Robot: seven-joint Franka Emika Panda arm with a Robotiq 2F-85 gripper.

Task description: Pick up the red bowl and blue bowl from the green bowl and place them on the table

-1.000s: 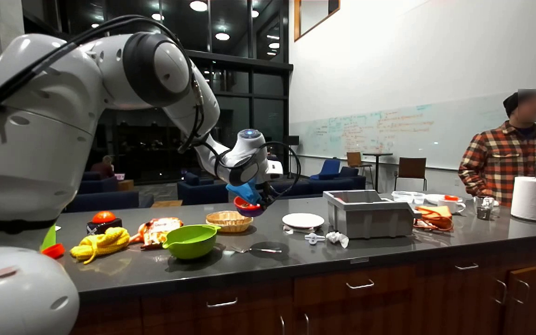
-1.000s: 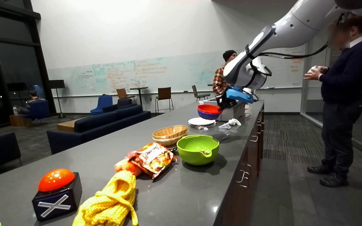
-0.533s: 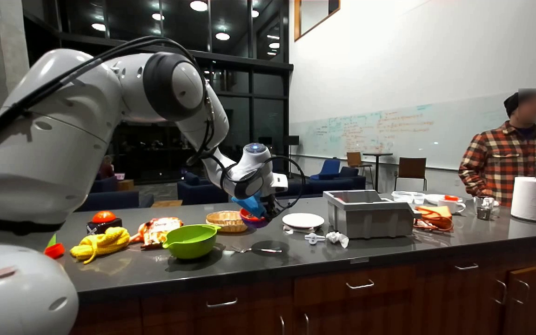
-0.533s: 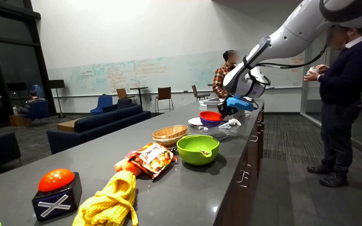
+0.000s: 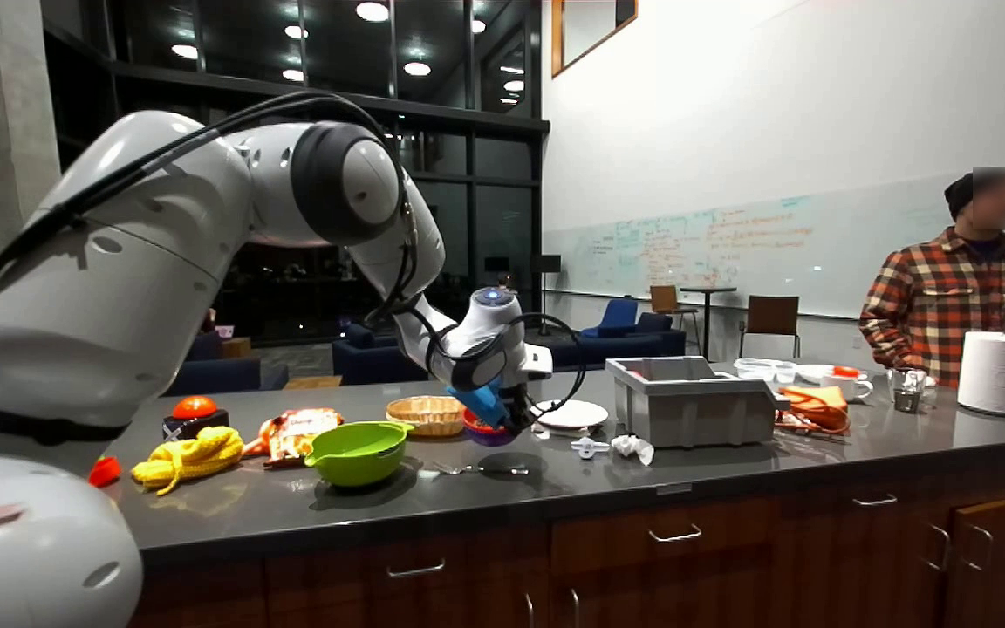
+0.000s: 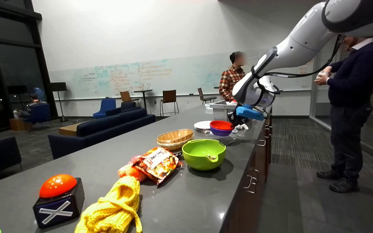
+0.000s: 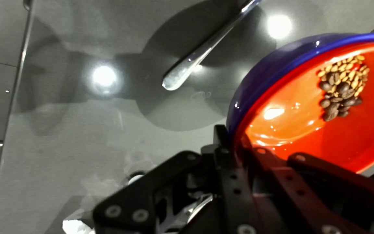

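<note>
While arm (image 5: pixel 158 231) arches over table (image 6: pixel 180 200), elbow (image 5: pixel 370 181) high, pincer (image 7: pixel 234 141) clamping red bowl (image 6: pixel 220 125) nested in blue bowl (image 6: pixel 221 132)

Wrist view down onto table (image 7: pixel 109 130)

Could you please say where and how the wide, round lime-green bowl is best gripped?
I'd pinch the rim of the wide, round lime-green bowl from above, away from its notch: the bowl stands upright and open, so its wall can probably be straddled.

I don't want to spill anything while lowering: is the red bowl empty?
No, in the wrist view grains and dark beans lie inside the red bowl.
</note>
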